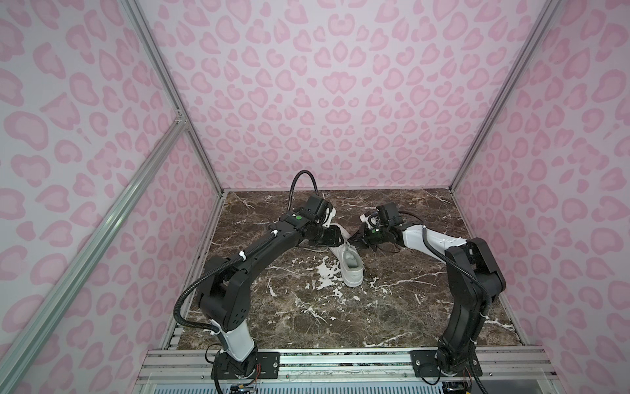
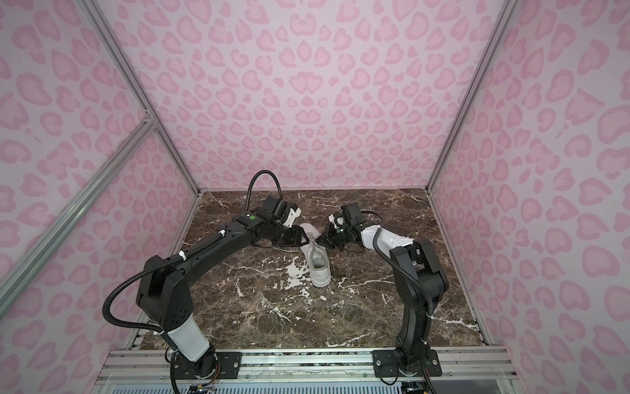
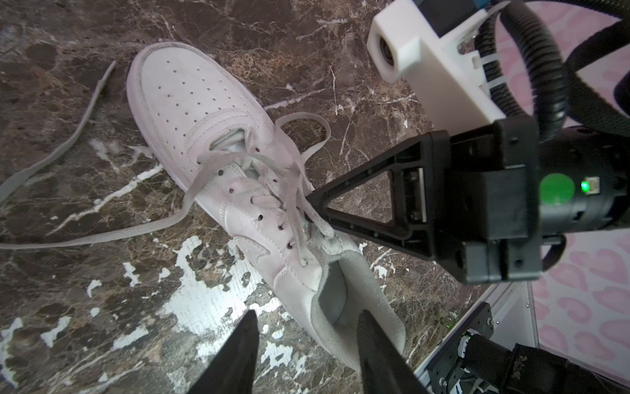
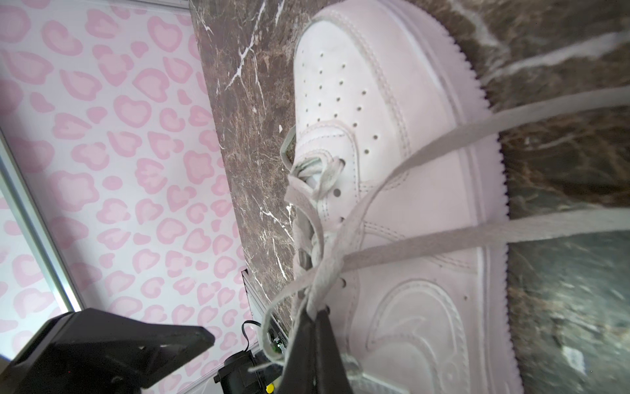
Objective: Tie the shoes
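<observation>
the all-white low-top sneaker with the thick sole [image 1: 351,269] is lying on the dark brown veined marble worktop [image 1: 306,314], between the two arms in both top views. its long axis is running from the heel, nearer the arm bases, to the toe, which is pointing toward the back wall and leaning a little to the left arm's side.

the right claw [image 3: 310,203] is pressed together, clamped on the flat whitish laces [image 3: 293,191] where they are crossing at the top eyelets, by the end of the tongue. the left claw [image 3: 308,315] is standing apart and gripping nothing, hanging over the grey-lined heel opening. so the pinched crossing is lying just ahead of it along the shoe's axis, toward the toe.

from that crossing the loose strands [image 3: 102,235] are running across the shoe's flank and trailing out over the worktop on the left arm's side. a small slack loop [image 3: 306,119] is drooping off the opposite flank. no bow is showing yet.

judging from this, the coming move is turning on those trailing strands: they are lying sideways off the shoe's axis, on the side the left claw is nearer, while the right claw is busy anchoring the crossing. the left claw would likely need to go forward and outward to reach one, and any hard tug could be swinging the toe round.
</observation>
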